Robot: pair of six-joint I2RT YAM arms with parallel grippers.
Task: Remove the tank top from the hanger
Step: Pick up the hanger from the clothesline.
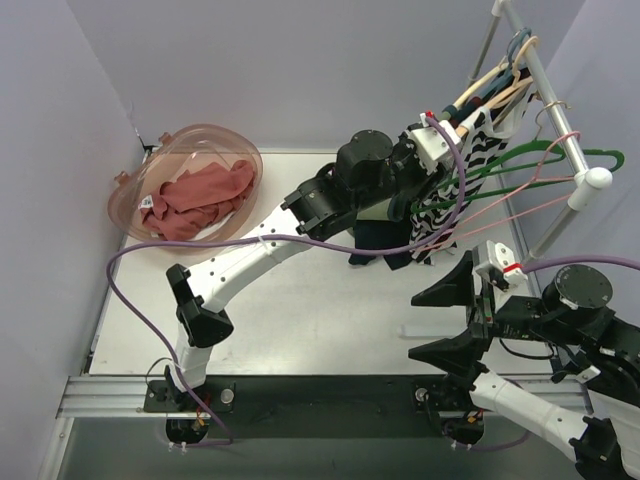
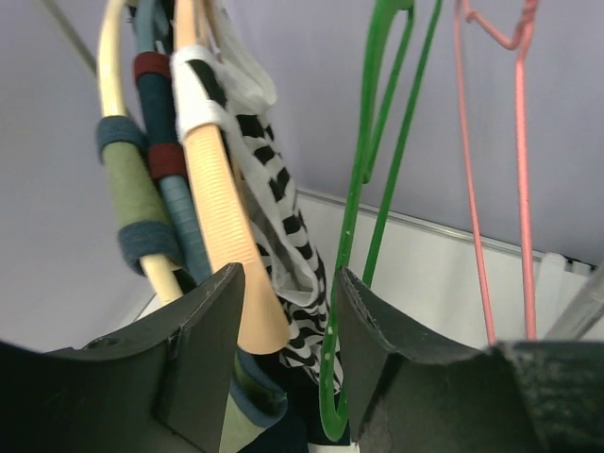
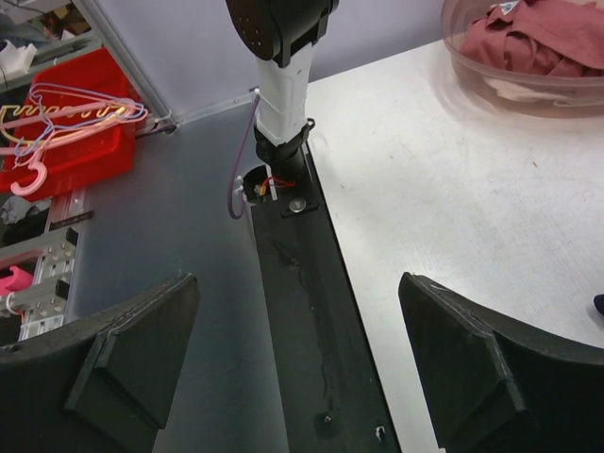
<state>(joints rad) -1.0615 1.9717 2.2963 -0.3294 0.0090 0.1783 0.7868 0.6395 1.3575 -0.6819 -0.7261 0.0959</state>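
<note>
The tank top (image 1: 440,200) is black-and-white zebra striped and hangs from a peach hanger (image 1: 480,88) on the rail at the back right. My left gripper (image 1: 450,150) is raised into the hanging clothes. In the left wrist view its jaws (image 2: 288,274) stand apart. The peach hanger's (image 2: 222,189) arm end and the striped tank top (image 2: 274,203) lie between them, and nothing is pinched. A green hanger (image 2: 363,170) runs along the right finger. My right gripper (image 1: 413,326) hovers low near the table's front edge, open and empty (image 3: 297,281).
The clothes rail (image 1: 555,110) also carries a pink wire hanger (image 2: 472,189) and hangers wrapped in blue, green and red. A dark navy garment (image 1: 380,240) hangs under the left wrist. A clear bowl (image 1: 240,150) with a red garment (image 1: 195,195) sits at the back left. A red bin (image 3: 66,123) stands beyond the table.
</note>
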